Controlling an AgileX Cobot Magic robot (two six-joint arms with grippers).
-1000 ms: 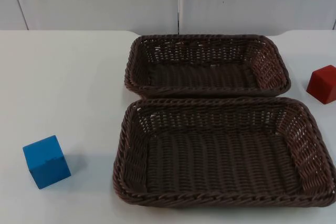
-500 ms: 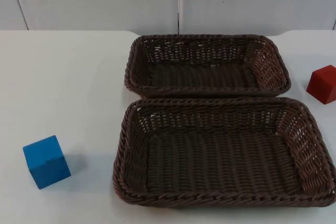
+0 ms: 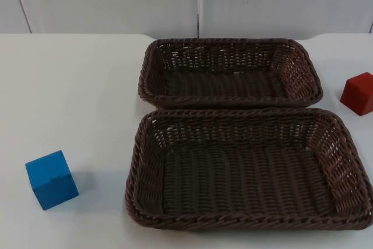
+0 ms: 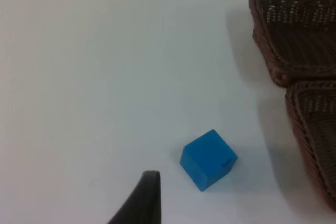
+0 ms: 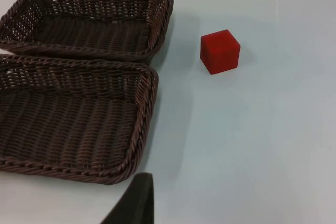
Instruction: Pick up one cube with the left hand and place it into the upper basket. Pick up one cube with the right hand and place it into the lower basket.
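While both cubes sat untouched on the white table (image 3: pixel 81 80), neither pick had begun. From above, the blue cube (image 3: pixel 51 179) lay well to the left of the lower basket (image 3: pixel 133 179), and the red cube (image 3: pixel 358 93) rested just beyond the right end of the upper basket (image 3: pixel 152 51); the 2 dark wicker baskets lay one behind the other with their long rims touching, and both held nothing. In the left wrist view, 1 black fingertip (image 4: pixel 142 199) of the left gripper hung near the blue cube, which sat turned at an angle to the camera and apart from the baskets. In the right wrist view, 1 fingertip (image 5: pixel 135 200) of the right gripper stood near the lower basket's corner, well apart from the red cube. With only 1 finger of each gripper visible, I could not tell how far either pair of jaws was open, and neither had hold of anything. For the left pick, my judgement was that the wrist should turn to match the cube's rotated faces, centre over it, and descend with the fingers straddling 2 opposite flat sides rather than the corners, so the cube would not twist or skid on the smooth table. The right arm would need a longer reach past the basket rim before doing likewise.
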